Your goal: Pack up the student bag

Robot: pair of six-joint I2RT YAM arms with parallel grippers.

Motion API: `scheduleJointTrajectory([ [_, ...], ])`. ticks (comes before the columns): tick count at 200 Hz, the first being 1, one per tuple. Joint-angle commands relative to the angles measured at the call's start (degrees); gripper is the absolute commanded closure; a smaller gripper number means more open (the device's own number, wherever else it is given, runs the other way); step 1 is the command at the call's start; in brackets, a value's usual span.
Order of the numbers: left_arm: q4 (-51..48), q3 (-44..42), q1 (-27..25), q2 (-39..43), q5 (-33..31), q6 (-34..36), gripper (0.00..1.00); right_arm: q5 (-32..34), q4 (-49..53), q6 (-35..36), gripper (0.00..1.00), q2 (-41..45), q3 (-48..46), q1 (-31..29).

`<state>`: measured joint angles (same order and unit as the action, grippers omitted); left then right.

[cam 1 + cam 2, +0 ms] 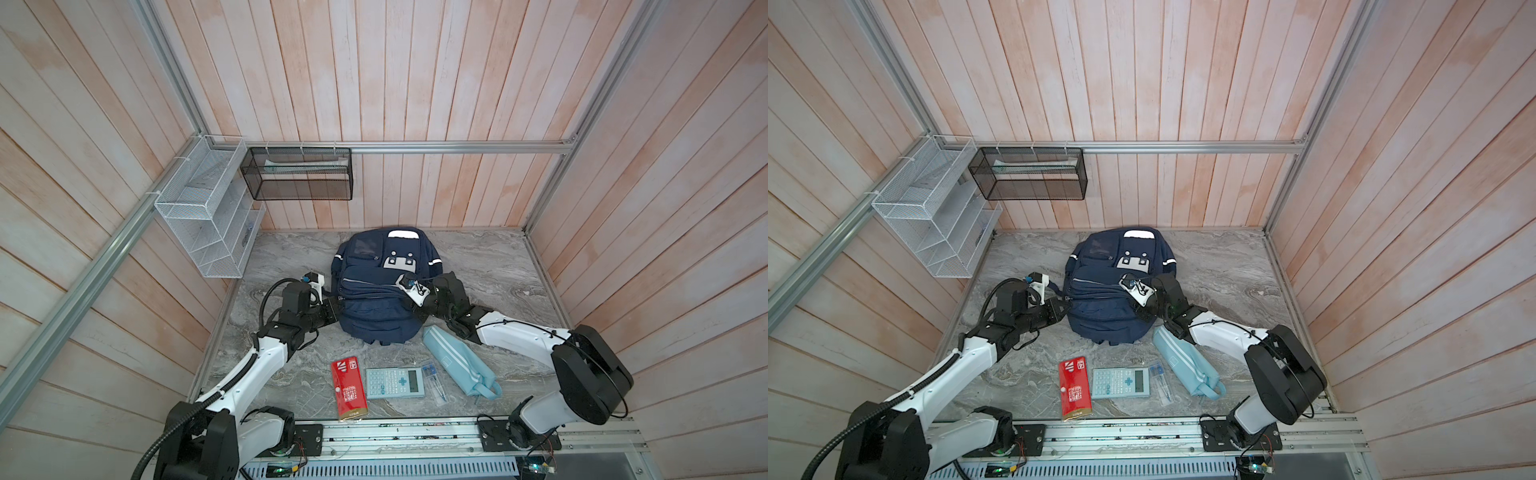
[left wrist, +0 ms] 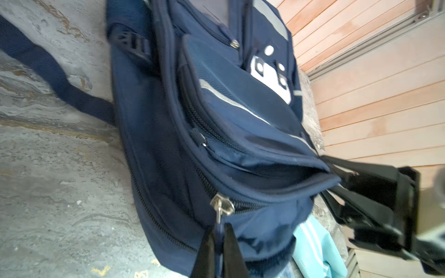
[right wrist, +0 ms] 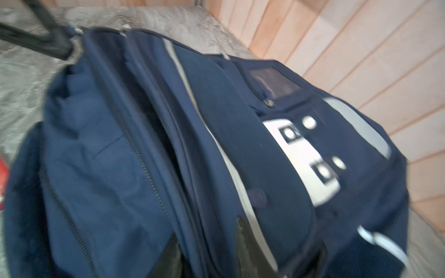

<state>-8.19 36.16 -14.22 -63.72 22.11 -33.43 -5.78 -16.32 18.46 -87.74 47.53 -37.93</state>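
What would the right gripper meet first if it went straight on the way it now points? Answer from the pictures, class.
The student bag. The right gripper has its fingers on either side of a front-pocket seam, so navy fabric comes first. Blur leaves actual contact unclear.

You have soft, even light in both top views: the marble table (image 1: pixel 490 266) shows no glare, and the student bag (image 1: pixel 380 291) throws only a faint shadow tight around its base. The wall planks (image 1: pixel 415 83) bow outward toward the edges of these wide views. Your right wrist view is smeared with motion blur across the whole bag. Your left wrist view is clearer, sharpest around the zipper pull (image 2: pixel 221 207), with the seams of the brightly lit planks plainly visible.
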Motion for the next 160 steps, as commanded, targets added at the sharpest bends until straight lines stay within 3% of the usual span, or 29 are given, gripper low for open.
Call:
scheduleJointTrajectory([
  [1, 0.38, -2.29, -2.93, 4.78, -3.27, -4.88, 1.00, 21.17, 2.39, -5.02, 0.52, 0.33, 1.36, 2.84],
  [11, 4.78, -4.62, -4.31, 4.80, -0.74, -7.62, 1.00, 19.07, 2.32, -5.53, 0.46, 2.93, -0.01, 2.42],
  [23, 10.73, -6.83, -5.93, 3.51, 2.17, -11.13, 1.00, 11.72, 1.71, -6.04, 0.39, 7.33, -2.22, 1.68],
  [42, 8.49, -2.83, -10.71, -0.33, -1.24, -9.49, 1.00, 4.15, 0.24, -4.68, 0.36, 11.54, -4.52, -2.04],
  [58, 5.31, 0.86, -13.87, -1.87, -5.47, -7.97, 1.00, 3.69, 0.23, 0.12, 0.36, 11.08, -4.60, -6.40],
  [96, 7.19, 2.34, -17.87, -1.93, -4.11, -10.07, 1.00, 3.69, 1.39, 7.87, 0.37, 1.86, 1.86, -12.96],
  [111, 6.36, 2.36, -18.71, -1.76, -4.86, -10.16, 1.00, 7.68, 0.59, 9.30, 0.38, -1.97, 4.37, -13.99],
  [127, 5.97, 1.88, -18.91, -1.60, -4.90, -10.24, 1.00, 16.77, -0.65, 8.61, 0.43, -6.80, 6.81, -14.26],
  [138, 5.99, 1.30, -18.93, -1.41, -4.82, -10.32, 1.00, 19.12, -0.51, 8.33, 0.49, -8.73, 7.67, -14.27],
  [160, 5.95, 0.76, -18.83, -0.94, -5.82, -9.97, 1.00, 15.07, -0.06, 9.27, 0.81, -9.57, 5.91, -14.27],
])
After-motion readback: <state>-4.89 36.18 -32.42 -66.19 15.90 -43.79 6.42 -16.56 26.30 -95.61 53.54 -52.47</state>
